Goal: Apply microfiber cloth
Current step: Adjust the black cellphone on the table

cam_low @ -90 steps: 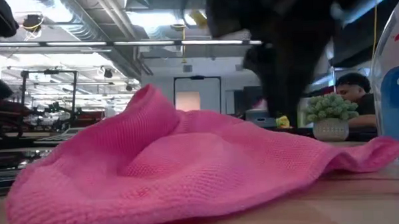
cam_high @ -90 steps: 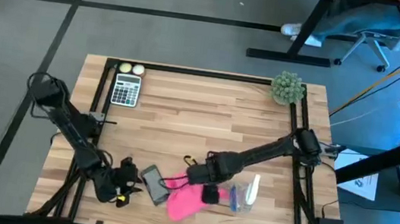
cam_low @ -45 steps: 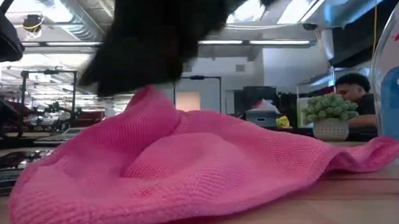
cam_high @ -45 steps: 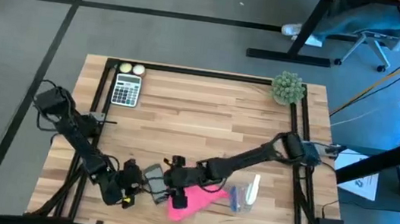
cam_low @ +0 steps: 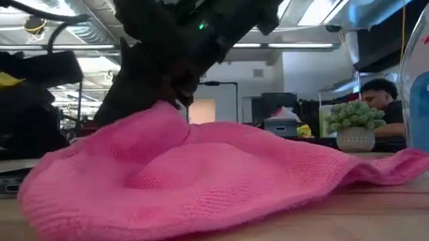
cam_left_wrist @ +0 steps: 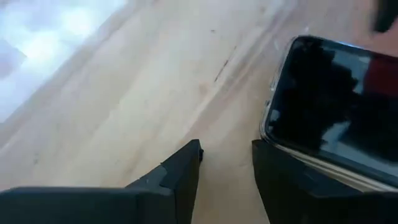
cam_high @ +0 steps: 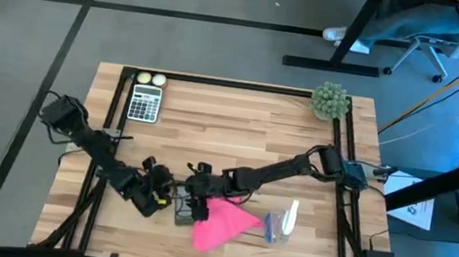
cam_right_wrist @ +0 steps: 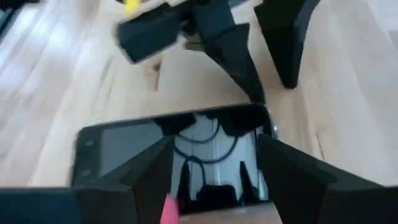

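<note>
The pink microfiber cloth (cam_high: 222, 224) lies crumpled on the wooden table near its front edge, with a raised fold (cam_low: 157, 115) at its left end. A black phone (cam_right_wrist: 180, 146) lies flat just left of it. My right gripper (cam_high: 193, 201) hangs open above the phone, one finger on either side of the screen (cam_right_wrist: 214, 168). A scrap of pink (cam_right_wrist: 168, 208) shows below it. My left gripper (cam_high: 165, 198) is open beside the phone's corner (cam_left_wrist: 292, 74), with bare wood between its fingers (cam_left_wrist: 227, 155). My left gripper has one finger (cam_left_wrist: 280, 168) close against the phone's edge (cam_left_wrist: 273, 134); I cannot tell whether it touches. My right gripper stands just over the cloth's raised fold (cam_low: 164, 111) in the low view; I cannot tell whether it touches the cloth or the phone.
A clear-and-blue spray bottle (cam_high: 279, 225) stands right of the cloth and looms at the low view's right edge (cam_low: 424, 77). A calculator (cam_high: 145, 102) and two small balls (cam_high: 150, 78) sit at the far left, a potted plant (cam_high: 329, 101) at the far right. The table's middle is bare wood.
My right gripper has gone toward the table's left edge, from above the cloth's middle to above the phone. My left gripper has moved toward the right and a little toward the far edge, closing in on the phone from the other side.
</note>
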